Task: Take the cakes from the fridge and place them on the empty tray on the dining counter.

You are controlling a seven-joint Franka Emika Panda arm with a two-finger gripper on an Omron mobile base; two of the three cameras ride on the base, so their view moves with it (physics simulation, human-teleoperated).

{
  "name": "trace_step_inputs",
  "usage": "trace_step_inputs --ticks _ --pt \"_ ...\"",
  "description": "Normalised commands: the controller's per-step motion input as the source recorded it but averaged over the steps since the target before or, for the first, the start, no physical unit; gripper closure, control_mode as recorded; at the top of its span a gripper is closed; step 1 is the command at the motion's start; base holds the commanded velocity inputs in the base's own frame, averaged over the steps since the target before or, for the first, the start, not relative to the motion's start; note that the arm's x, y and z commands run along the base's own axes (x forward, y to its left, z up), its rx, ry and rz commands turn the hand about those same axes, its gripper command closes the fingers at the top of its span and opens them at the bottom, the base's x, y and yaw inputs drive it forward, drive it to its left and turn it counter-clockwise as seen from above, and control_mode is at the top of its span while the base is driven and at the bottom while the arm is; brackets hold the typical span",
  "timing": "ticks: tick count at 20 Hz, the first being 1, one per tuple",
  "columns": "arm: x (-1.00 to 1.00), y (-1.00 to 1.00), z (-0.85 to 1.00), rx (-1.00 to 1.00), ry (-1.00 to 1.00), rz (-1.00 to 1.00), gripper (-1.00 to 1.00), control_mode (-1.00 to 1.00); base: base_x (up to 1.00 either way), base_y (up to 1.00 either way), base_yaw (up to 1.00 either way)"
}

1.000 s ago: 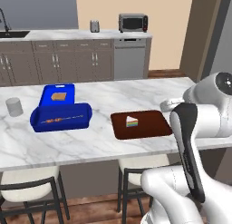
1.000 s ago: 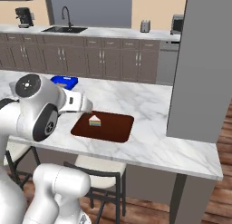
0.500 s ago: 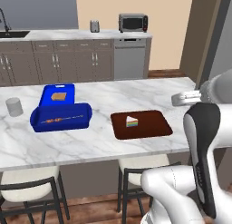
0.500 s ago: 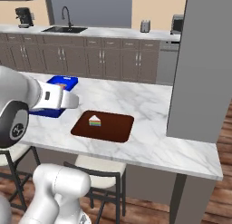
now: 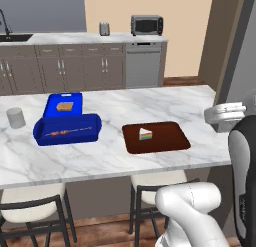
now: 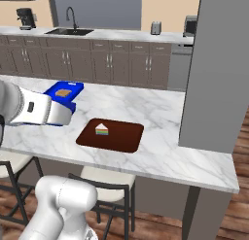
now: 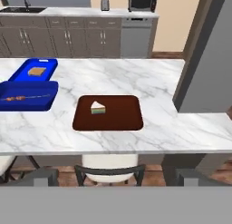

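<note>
One cake slice [image 7: 98,108] already sits on the brown tray [image 7: 122,119], toward its left half, on the marble dining counter [image 7: 136,82]. So I judge the job half done: the second slice has yet to come from the fridge, which I do not see from here.

My hand is pulled well back from the counter, looking over it from above the stools [image 7: 108,171]. My fingertips are not clear against the bottom edge, so I cannot tell whether they stand wide or narrow; nothing seems to be held.

To do the next part well, I should swing toward the fridge without sweeping over the tray or the blue container [image 7: 25,96], and set the second slice on the bare right half of the tray, apart from the first.
</note>
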Motion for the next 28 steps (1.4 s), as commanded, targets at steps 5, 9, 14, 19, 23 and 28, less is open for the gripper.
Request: trace_step_inputs --ticks 5,9,14,19,23,28 --pt "-0.29 0.22 -0.08 0.03 0.00 0.00 -1.00 1.00 -0.16 0.22 0.01" --pt "0.00 0.00 0.00 0.00 0.00 0.00 -1.00 1.00 0.28 0.89 0.13" --pt "0.00 0.00 0.00 0.00 0.00 0.00 -1.00 1.00 0.10 1.00 0.28" --pt "0.00 0.00 0.00 0.00 0.00 0.00 -1.00 1.00 -0.88 1.00 0.28" --pt "0.00 0.00 0.00 0.00 0.00 0.00 -1.00 1.00 -0.69 1.00 0.17" --pt "0.00 0.00 0.00 0.00 0.00 0.00 -1.00 1.00 -0.67 0.95 0.56"
